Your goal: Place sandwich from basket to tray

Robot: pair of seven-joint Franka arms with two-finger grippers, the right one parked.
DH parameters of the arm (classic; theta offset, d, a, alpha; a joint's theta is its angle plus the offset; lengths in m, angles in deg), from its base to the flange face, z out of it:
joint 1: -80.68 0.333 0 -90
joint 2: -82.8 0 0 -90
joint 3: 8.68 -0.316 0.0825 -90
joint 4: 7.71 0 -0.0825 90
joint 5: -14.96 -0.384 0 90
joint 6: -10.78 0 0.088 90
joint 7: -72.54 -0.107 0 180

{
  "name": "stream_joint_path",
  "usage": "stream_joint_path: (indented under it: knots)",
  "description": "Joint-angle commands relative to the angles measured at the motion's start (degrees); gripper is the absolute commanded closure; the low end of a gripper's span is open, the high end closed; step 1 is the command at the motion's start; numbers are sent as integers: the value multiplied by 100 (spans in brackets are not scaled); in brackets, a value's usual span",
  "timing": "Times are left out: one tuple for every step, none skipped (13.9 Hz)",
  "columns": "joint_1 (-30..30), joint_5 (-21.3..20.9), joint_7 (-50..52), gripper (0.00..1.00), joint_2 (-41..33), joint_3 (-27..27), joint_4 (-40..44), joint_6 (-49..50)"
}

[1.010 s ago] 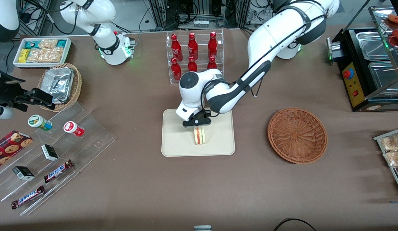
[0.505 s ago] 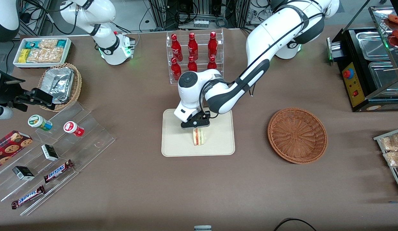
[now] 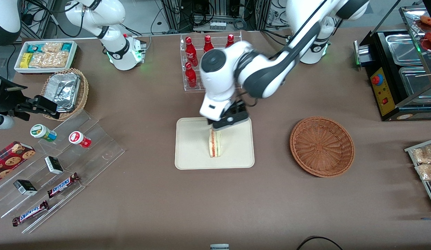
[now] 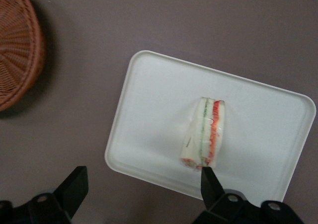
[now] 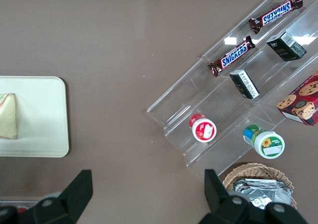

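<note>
The sandwich (image 3: 215, 143) stands on its edge in the middle of the cream-white tray (image 3: 191, 154); its red and green filling shows in the left wrist view (image 4: 206, 133). The tray also shows in that view (image 4: 149, 114). My left gripper (image 3: 227, 121) is open and empty, raised above the tray's edge farther from the front camera, clear of the sandwich. Its black fingertips (image 4: 207, 180) stand wide apart. The reddish-brown wicker basket (image 3: 321, 146) sits empty toward the working arm's end of the table; its rim shows in the left wrist view (image 4: 20, 45).
A clear rack of red bottles (image 3: 208, 57) stands farther from the camera than the tray, partly covered by my arm. A clear stepped shelf with candy bars and cups (image 3: 59, 163), a tan basket of foil containers (image 3: 66, 91) and a white snack bin (image 3: 45, 55) lie toward the parked arm's end.
My gripper has let go of the sandwich and risen away from it, moving farther from the camera. The sandwich stays standing on the tray.
</note>
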Motion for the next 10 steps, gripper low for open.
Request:
stream_joint_path:
  knots:
    - [-23, 844, -1129, 0, -798, -938, -256, 615]
    - [-23, 1090, -1603, 0, -1035, -1255, -317, 817]
    - [-23, 1258, -2034, 0, -1290, -1580, -430, 941]
    - [-31, 1390, -2387, 0, -1519, -1853, -571, 977]
    - [-32, 1479, -2747, 0, -1739, -2142, -729, 1030]
    - [-32, 1514, -3081, 0, -1906, -2415, -817, 1074]
    - [-32, 1515, -3424, 0, -1995, -2670, -844, 1153]
    - [-32, 1515, -3732, 0, -2022, -2899, -845, 1249]
    - [-32, 1523, -4100, 0, -2057, -3119, -845, 1302]
    - [-23, 1550, -4435, 0, -2075, -3338, -845, 1311]
